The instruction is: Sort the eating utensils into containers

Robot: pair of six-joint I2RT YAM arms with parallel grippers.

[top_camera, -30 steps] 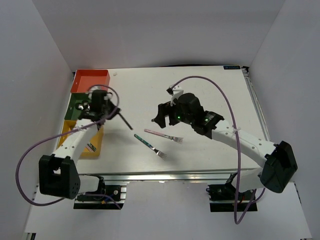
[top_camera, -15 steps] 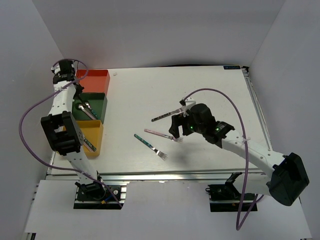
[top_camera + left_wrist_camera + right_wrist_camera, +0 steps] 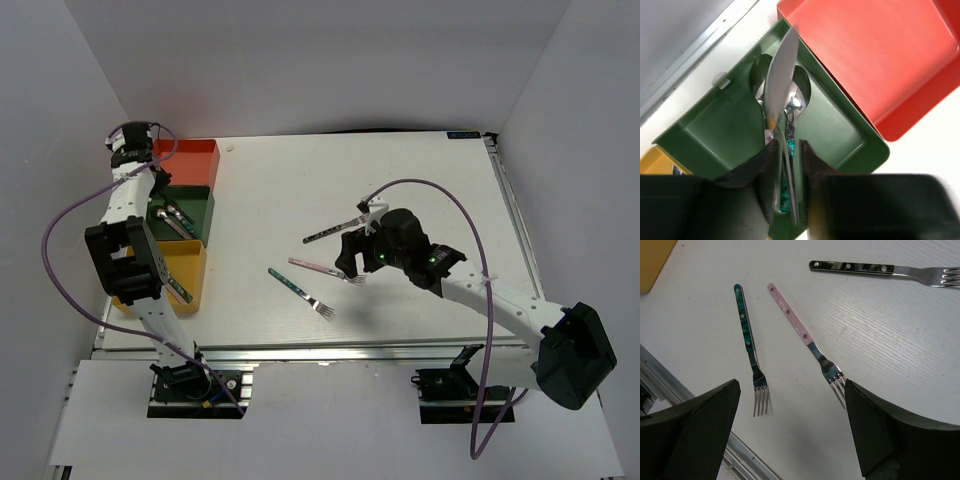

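Left wrist camera: the left claw point(image 3: 786, 155) hangs above the dark green bin point(image 3: 715, 125), with a spoon point(image 3: 780, 80) standing between its fingers point(image 3: 765, 190) and the silver bowl pointing away from them. The fingers sit close on either side of the spoon. They are opening to let it go. Spoons point(image 3: 800, 92) lie in the green bin below the bowl. The orange-red bin point(image 3: 865, 50) sits against one side of the green bin, and a corner of the yellow bin point(image 3: 655, 160) shows on the other.

From above, the three bins stand in a row, touching, along the left edge of the white counter point(image 3: 420, 180). Near the middle of the counter the right claw point(image 3: 791, 405), spread wide, hovers over a pink-handled fork point(image 3: 800, 330) and a teal-handled fork point(image 3: 747, 345). The two lie near each other but apart. A dark-handled fork point(image 3: 865, 267) lies beyond them, toward the far side of the counter.
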